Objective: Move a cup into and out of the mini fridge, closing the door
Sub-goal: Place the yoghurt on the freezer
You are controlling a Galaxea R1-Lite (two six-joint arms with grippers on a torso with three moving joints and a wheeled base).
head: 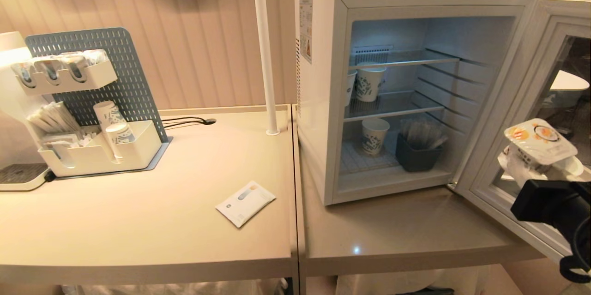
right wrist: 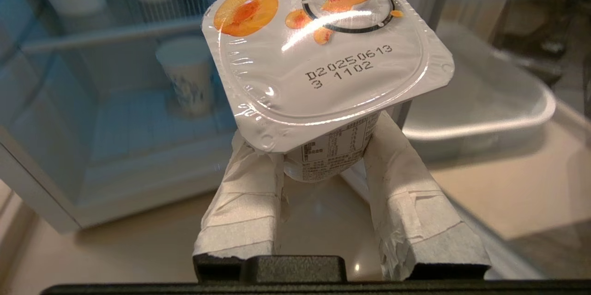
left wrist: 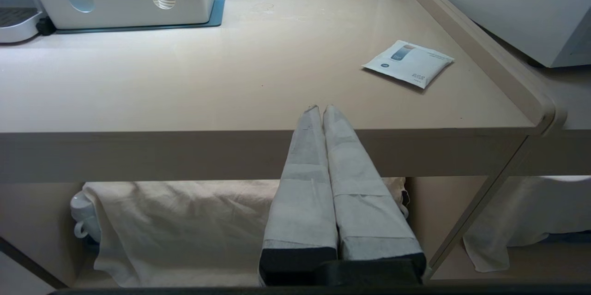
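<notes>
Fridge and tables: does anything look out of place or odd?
Only small things. A flat white packet lies askew on the left table, away from the organizer. The fridge door hangs wide open. Nothing spilled or damaged.

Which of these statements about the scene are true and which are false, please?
1. The small white plastic cup with an orange-printed foil lid is held between the right gripper fingers. True.
2. The white boxy mini fridge has its grey-framed glass door shut. False: it stands open.
3. The left gripper is shut and empty. True.
4. The flat white sachet lies inside the fridge. False: it lies on the beige table.
</notes>
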